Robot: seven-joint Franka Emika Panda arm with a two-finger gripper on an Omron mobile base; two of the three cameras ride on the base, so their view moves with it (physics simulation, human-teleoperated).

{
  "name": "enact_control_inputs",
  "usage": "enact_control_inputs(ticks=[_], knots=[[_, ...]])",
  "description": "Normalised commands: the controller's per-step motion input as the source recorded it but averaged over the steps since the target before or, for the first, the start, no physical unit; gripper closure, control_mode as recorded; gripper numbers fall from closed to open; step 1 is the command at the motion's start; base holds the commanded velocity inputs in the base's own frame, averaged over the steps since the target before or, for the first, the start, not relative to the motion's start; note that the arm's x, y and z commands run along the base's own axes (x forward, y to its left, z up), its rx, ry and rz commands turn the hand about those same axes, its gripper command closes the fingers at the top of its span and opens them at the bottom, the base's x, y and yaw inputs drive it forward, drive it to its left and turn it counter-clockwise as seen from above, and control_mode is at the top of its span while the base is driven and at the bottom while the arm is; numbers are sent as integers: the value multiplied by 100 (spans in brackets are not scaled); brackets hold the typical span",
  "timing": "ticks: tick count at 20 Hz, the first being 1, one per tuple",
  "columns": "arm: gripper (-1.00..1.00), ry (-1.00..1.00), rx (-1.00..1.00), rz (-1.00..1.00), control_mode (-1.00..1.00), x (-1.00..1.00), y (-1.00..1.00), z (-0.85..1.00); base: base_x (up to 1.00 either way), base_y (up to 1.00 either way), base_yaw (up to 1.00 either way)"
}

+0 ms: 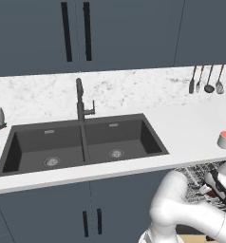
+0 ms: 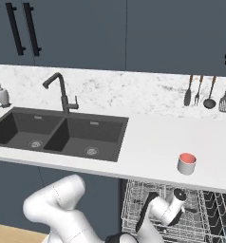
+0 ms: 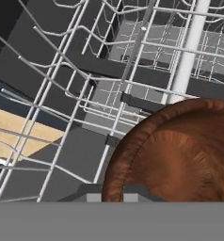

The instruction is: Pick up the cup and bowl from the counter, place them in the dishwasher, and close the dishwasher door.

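Gripper (image 2: 179,209) lowered into the dishwasher (image 2: 172,213), jaws nearly closed on the rim of the bowl (image 3: 180,150).

No brand, label or legible writing appears on any surface. The white arm bends down from the base over the open wire rack (image 3: 85,94), with the hand below the edge of the counter (image 2: 148,147). In the hand view, the dark reddish-brown bowl sits right at the finger tips, above the grey rack wires. The cup (image 2: 186,163), pale outside with a salmon-red inside, stands upright on the counter above the rack, to the right of the black double sink (image 2: 62,135) and well apart from it.
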Motion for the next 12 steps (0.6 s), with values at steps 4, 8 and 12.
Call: enact_control_inputs(ticks=[4, 8, 12], knots=[[100, 0, 0, 0, -100, 14, 0, -3, 0, 0, 0], [100, 0, 0, 0, -100, 30, 0, 0, 0, 0, 0], [100, 0, 0, 0, -100, 41, 0, -14, 0, 0, 0]])
